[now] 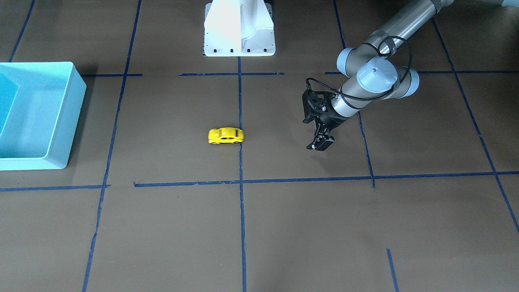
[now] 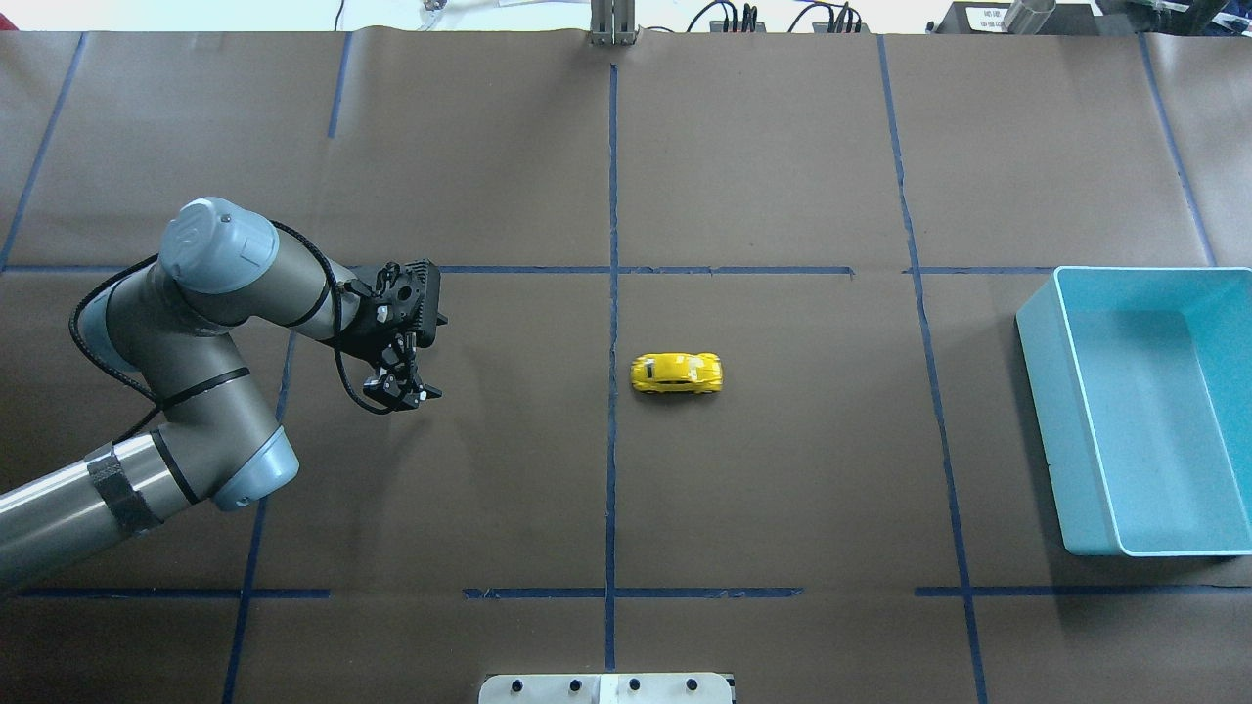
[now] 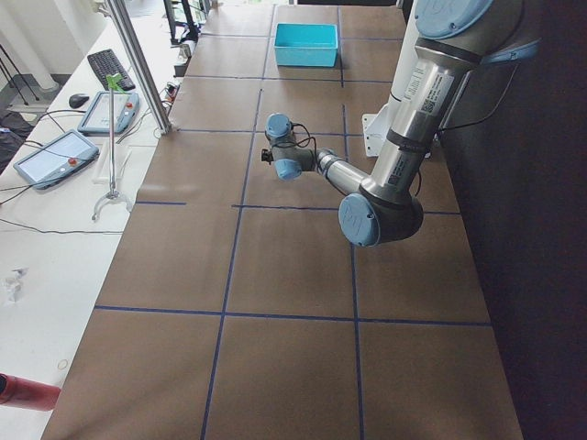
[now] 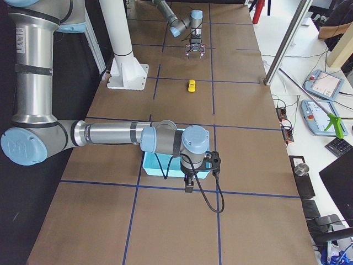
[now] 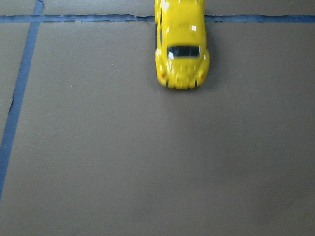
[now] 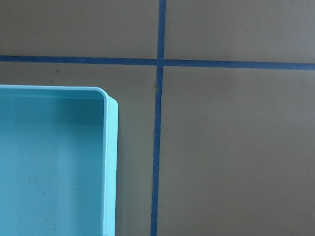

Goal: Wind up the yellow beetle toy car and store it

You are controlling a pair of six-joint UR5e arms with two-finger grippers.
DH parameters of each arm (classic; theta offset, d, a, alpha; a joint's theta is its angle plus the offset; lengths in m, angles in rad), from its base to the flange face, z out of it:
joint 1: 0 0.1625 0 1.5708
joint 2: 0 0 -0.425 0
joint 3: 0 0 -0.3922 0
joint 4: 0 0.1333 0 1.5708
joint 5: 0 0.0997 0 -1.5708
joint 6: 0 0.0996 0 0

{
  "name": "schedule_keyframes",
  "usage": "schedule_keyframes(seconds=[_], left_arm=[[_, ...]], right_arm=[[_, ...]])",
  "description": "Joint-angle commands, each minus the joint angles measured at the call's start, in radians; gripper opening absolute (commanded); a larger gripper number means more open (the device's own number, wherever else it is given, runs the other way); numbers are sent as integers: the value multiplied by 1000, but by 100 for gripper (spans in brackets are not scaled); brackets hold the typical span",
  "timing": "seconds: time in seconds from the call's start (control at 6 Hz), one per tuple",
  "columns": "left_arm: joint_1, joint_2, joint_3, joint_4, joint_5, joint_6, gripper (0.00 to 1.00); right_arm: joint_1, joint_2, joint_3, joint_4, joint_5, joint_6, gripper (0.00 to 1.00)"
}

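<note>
The yellow beetle toy car [image 2: 676, 373] stands on its wheels on the brown table, just right of the centre tape line; it also shows in the front view [image 1: 226, 136] and the left wrist view [image 5: 181, 46]. My left gripper [image 2: 401, 391] hangs pointing down over the table, well to the left of the car, open and empty. The turquoise bin [image 2: 1037, 391] sits empty at the right edge. My right gripper [image 4: 188, 186] hovers over the bin's near edge [image 6: 110, 162]; I cannot tell whether it is open or shut.
The white robot base [image 1: 239, 28] stands at the table's near-robot edge. Blue tape lines cross the brown table. A side bench with tablets and a metal post [image 4: 287, 49] runs along the far side.
</note>
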Motion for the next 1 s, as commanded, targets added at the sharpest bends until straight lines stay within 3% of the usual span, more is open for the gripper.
schedule_keyframes(seconds=[0.0, 0.17, 0.67, 0.83], left_arm=[[-79, 0, -30, 79, -85, -12, 100], [-148, -3, -92, 235, -167, -12, 100], [-221, 3, -370, 739, -173, -10, 100], [-253, 56, -431, 836, -166, -13, 100]], right_arm=[[0, 0, -3, -1, 0, 0, 100], [0, 0, -3, -1, 0, 0, 100], [0, 1, -1, 0, 0, 0, 100], [0, 1, -1, 0, 0, 0, 100]])
